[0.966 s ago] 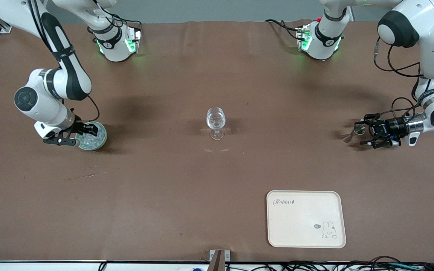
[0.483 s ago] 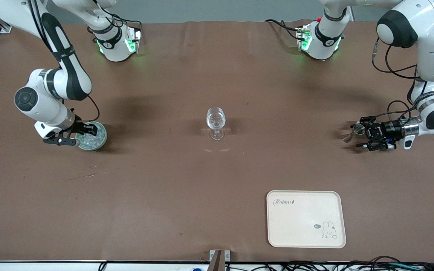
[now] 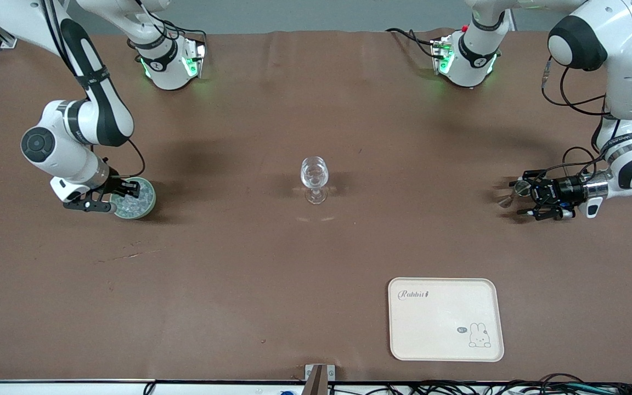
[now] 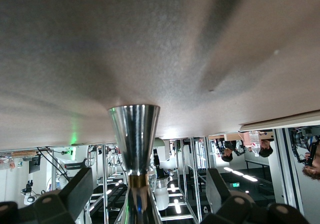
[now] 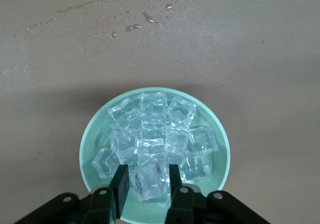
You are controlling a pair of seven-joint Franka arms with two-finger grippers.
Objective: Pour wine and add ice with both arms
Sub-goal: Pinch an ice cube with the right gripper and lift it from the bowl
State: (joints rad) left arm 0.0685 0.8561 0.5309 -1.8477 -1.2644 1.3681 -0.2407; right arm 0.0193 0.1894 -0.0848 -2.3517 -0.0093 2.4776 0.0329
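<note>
The ice (image 5: 160, 134) is a heap of clear cubes in a pale-green bowl (image 3: 141, 207) toward the right arm's end of the table. My right gripper (image 5: 146, 181) reaches down into the bowl, its fingers closing around one ice cube (image 5: 147, 184); the front view shows that gripper (image 3: 121, 197) at the bowl's rim. The silvery jigger (image 3: 515, 193) stands on the table toward the left arm's end. Lying level, my left gripper (image 3: 525, 195) is open with the jigger (image 4: 134, 134) between its fingers (image 4: 75, 194), which stay clear of it. No wine is discernible.
A clear stemmed wine glass (image 3: 314, 175) stands upright at the table's middle. A cream tray (image 3: 445, 318) with a rabbit print lies near the front edge. Water drops (image 5: 135, 26) spot the brown cloth beside the bowl (image 5: 220, 134).
The right gripper's fingers have closed in on one ice cube. The left gripper has slid a little toward the table's middle, bringing the jigger deeper between its open fingers.
</note>
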